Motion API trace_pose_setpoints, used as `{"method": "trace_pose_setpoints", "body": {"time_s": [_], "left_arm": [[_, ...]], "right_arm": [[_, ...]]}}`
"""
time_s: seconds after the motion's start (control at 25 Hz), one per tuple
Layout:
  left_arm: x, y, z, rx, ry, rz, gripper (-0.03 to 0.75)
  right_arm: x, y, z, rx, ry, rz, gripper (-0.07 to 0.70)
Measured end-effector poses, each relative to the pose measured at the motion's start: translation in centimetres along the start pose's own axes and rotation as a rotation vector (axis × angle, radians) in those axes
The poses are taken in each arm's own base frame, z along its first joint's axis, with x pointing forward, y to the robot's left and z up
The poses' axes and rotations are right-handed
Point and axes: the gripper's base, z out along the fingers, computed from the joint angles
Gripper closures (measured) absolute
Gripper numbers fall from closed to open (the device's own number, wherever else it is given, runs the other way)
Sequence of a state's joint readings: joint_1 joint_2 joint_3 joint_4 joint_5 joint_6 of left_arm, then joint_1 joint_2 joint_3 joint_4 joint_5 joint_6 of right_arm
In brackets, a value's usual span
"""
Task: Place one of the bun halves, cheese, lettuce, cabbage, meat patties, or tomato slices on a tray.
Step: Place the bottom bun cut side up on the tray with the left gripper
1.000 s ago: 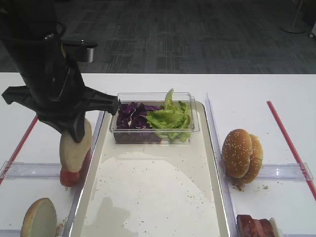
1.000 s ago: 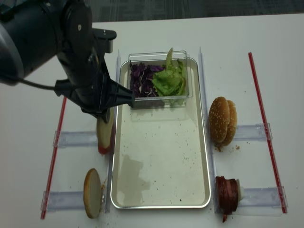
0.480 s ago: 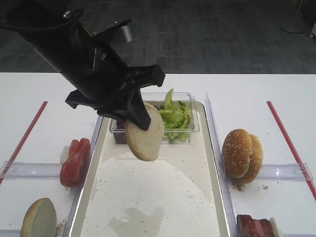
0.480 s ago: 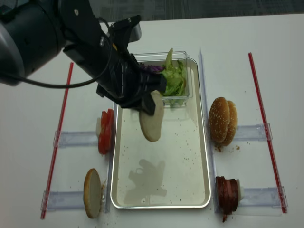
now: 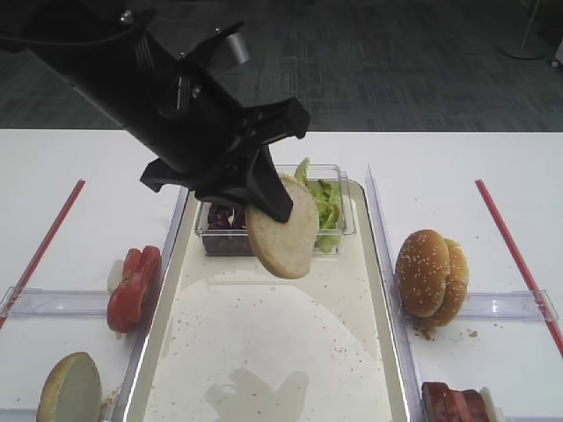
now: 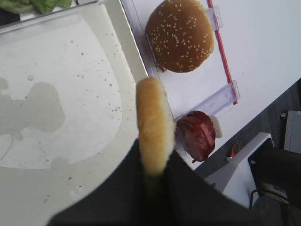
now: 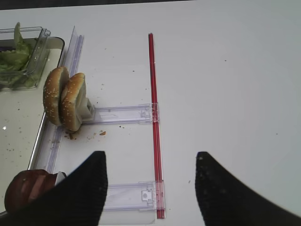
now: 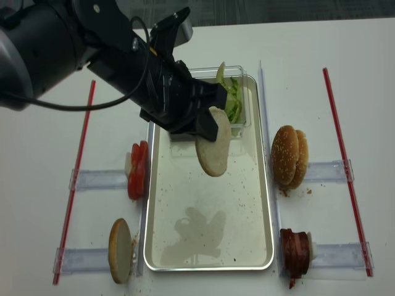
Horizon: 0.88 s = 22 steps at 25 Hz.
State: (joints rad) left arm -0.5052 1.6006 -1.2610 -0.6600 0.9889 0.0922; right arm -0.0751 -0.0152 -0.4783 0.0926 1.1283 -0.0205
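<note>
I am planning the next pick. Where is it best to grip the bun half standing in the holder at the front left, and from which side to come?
Probably from above. The bun half stands on edge in its holder, pale face toward the tray, so the jaws can straddle its top rim, one on the cut face and one on the crust.

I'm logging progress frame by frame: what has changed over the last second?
The left gripper, shut on the bun half, lifted it from beside the tomato slices and carried it rightward over the tray, where it now hangs in the air. The tomato slices, the tub with lettuce, the sesame buns, the meat patties and the other bun half stayed put.
</note>
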Motion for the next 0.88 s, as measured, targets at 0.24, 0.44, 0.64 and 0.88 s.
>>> {"method": "trace_pose_setpoints", "body": {"time_s": [0.24, 0.44, 0.64, 0.88], "left_arm": [[-0.5, 1.5, 2.7, -0.017, 0.068, -0.044, 0.702], [-0.7, 3.1, 5.4, -0.038, 0.131, -0.067, 0.702], [-0.8, 4.6, 7.9, -0.050, 0.188, -0.078, 0.702], [-0.8, 5.8, 9.9, -0.047, 0.227, -0.084, 0.702]], "right_arm": [[0.0, 0.0, 0.0, 0.000, 0.000, 0.000, 0.186], [0.0, 0.0, 0.0, 0.000, 0.000, 0.000, 0.186], [0.0, 0.0, 0.0, 0.000, 0.000, 0.000, 0.186], [0.0, 0.0, 0.0, 0.000, 0.000, 0.000, 0.186]]}}
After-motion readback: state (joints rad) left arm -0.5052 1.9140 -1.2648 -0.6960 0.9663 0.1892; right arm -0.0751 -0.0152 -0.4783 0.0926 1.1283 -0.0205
